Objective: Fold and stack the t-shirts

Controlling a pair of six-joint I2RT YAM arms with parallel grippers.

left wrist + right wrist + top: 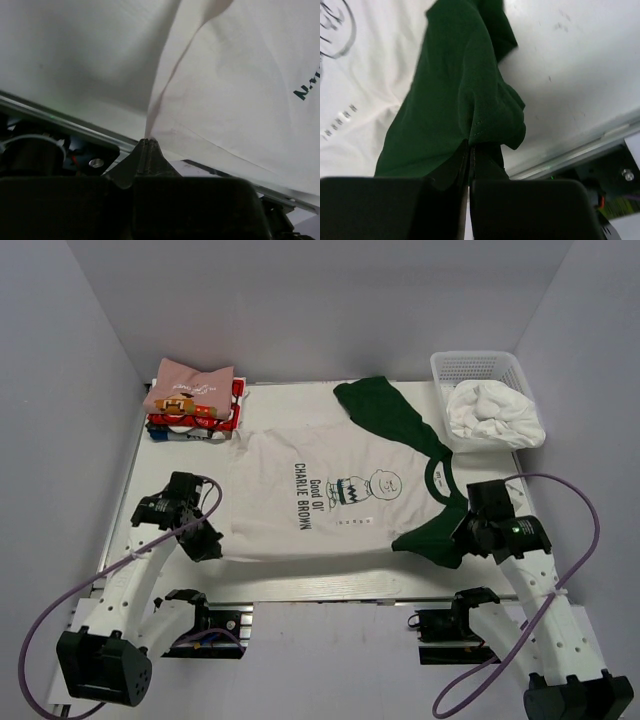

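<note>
Currently the shirt [320,490] lies spread on the table [180,455], print side up, with its green neckband toward the right and its hem toward the left. One green sleeve points to the far side. The other lies at the near right corner of the shirt.

The left gripper [205,540] is at the shirt's near left corner. In its wrist view the left gripper [148,142] has its fingers pressed together, pinching the off-white hem. A crease runs up through the cloth from the pinch.

The right gripper [462,535] is at the near sleeve. Seen from its wrist, the right gripper [471,147] is likewise closed tight, with the sleeve's green fabric bunched and caught between the fingers.

Beyond the shirt's far left corner sits a stack [192,405] of folded shirts, a pink one [188,385] on top and red and white ones under it. Beyond the shirt's far right corner, just past the neckband, stands a white basket [480,365] holding a crumpled white cloth [495,415]. Neither touches the shirt, though the stack's edge comes close to its far left corner.
</note>
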